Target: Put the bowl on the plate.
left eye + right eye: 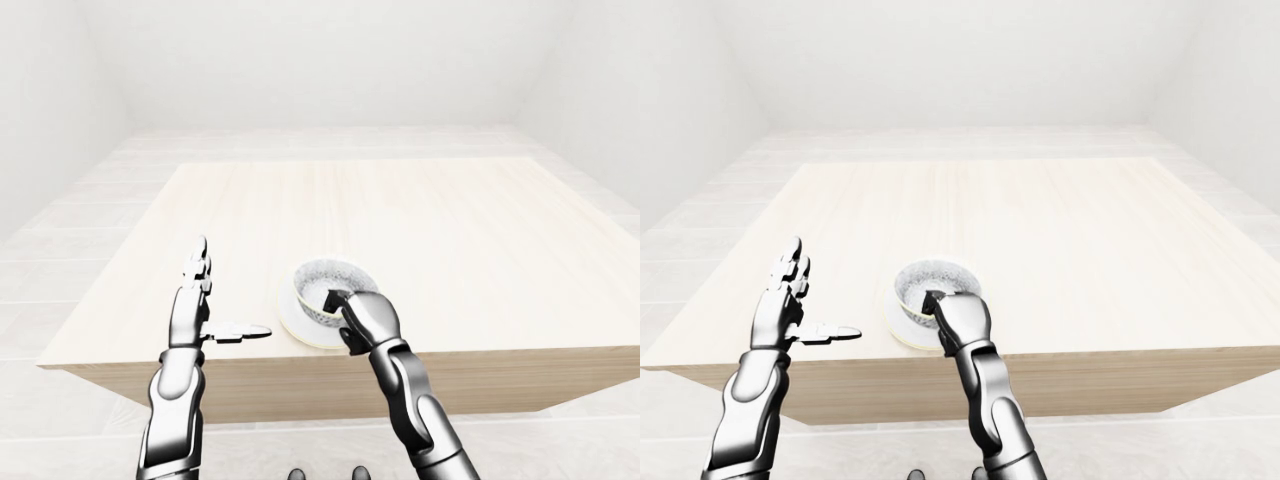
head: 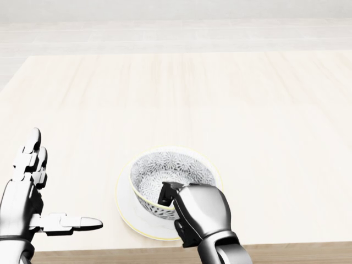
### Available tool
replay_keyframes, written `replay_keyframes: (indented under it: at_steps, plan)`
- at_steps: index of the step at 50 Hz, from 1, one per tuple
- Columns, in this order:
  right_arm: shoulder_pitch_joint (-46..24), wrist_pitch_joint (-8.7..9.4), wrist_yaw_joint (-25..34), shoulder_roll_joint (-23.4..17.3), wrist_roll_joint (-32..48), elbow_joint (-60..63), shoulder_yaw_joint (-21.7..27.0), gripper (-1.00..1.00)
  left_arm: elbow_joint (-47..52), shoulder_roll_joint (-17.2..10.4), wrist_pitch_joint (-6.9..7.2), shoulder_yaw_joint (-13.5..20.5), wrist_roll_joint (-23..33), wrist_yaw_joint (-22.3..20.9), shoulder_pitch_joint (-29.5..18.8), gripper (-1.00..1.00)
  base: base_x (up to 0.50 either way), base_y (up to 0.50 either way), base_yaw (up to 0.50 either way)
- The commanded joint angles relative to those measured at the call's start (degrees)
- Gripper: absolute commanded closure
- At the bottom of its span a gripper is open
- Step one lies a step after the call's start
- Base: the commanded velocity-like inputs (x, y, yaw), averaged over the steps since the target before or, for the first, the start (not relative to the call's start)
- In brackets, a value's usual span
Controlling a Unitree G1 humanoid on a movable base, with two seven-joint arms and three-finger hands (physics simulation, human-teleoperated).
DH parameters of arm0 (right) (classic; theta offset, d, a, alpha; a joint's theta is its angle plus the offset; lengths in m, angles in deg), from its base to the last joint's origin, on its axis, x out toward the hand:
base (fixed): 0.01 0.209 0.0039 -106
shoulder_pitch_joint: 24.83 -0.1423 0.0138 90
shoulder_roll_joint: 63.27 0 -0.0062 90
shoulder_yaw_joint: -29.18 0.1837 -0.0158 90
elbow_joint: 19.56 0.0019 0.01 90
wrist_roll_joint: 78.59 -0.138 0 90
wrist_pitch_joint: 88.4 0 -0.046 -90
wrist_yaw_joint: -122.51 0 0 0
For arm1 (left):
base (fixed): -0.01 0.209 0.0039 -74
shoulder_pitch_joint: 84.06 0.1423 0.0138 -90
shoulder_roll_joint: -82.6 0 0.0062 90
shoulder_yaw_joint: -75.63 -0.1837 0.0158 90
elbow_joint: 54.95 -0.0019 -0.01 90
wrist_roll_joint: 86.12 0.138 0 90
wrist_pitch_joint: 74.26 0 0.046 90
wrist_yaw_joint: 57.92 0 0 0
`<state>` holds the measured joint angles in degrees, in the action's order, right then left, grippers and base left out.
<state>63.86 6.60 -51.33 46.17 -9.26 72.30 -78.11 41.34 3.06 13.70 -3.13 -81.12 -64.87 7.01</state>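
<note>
"Along the lower edge of the head view, which hand has the work?" the desk asks.

"The right hand (image 2: 201, 215). Its dark fingertips (image 2: 166, 192) are hooked over the nearest rim of the bowl (image 2: 170, 165) and dip inside, with the knuckles bunched outside the wall. It is clamped on the rim, as far as one can see. The thumb's tip shows at the hand's left side, below the bowl."

"And the bowl itself?"

"Directly above the hand in that view, touching it. The patterned bowl sits within the ring of the white plate (image 2: 124, 204), whose rim shows round the left side. Whether its foot rests on the plate or hangs just above it, the pictures do not settle. Being round, it has no long axis to line up."

"The other arm?"

"The left hand (image 2: 26, 201) stands well apart at the view's left, over the pale wooden table (image 2: 231, 99). Its fingers are spread and point up the view, the thumb stretches toward the plate, and it holds nothing."

"What does the next move turn on?"

"My reading is that the placing looks all but done. The right forearm rises from below the table's edge, so opening the fingers and drawing back down the view should clear the rim. A snagged fingertip could tip the bowl or drag it off centre."
</note>
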Motion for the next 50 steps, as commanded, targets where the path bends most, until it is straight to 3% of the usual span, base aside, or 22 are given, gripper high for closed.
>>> replay_keyframes:
  at_steps: [1, 24, 29, 35, 36, 42, 50]
  plan:
    - [-0.17, 0.00, -0.89, 0.02, 1.11, 0.46, 0.06, 0.35, 0.18, 0.02, 0.13, -0.05, 0.09, 0.08, -0.06, -1.00, 0.00, 0.00, 0.00]
    - [-0.04, 0.00, -0.92, -0.07, 0.91, 0.36, 0.15, 0.28, -0.86, 0.04, -0.74, -0.14, 0.15, 0.11, 0.11, -1.00, 0.00, 0.00, 0.00]
    - [-0.03, 0.00, -0.79, -0.02, 0.96, 0.60, 0.13, 0.19, -2.02, 0.03, -1.62, -0.22, 0.32, 0.26, 0.02, -1.00, 0.00, 0.00, 0.00]
    - [0.03, 0.00, -0.60, 0.07, 1.05, 1.01, 0.04, -0.13, -2.19, -0.09, -1.56, -0.12, 0.13, 0.19, -0.09, -1.00, 0.00, 0.00, 0.00]
    - [-0.02, 0.00, -0.66, 0.09, 0.98, 0.97, 0.11, -0.29, -2.39, -0.09, -1.67, -0.15, 0.17, 0.24, -0.15, -1.00, 0.00, 0.00, 0.00]
    - [-0.08, 0.00, -0.57, 0.14, 0.88, 1.22, 0.12, -0.82, -2.66, -0.17, -1.72, -0.14, 0.09, 0.27, -0.27, -1.00, 0.00, 0.00, 0.00]
    - [-0.36, 0.00, -0.92, 0.11, 0.34, 0.65, 0.43, -1.00, -3.01, -0.23, -1.86, -0.17, 0.11, 0.35, -0.39, -1.00, 0.00, 0.00, 0.00]
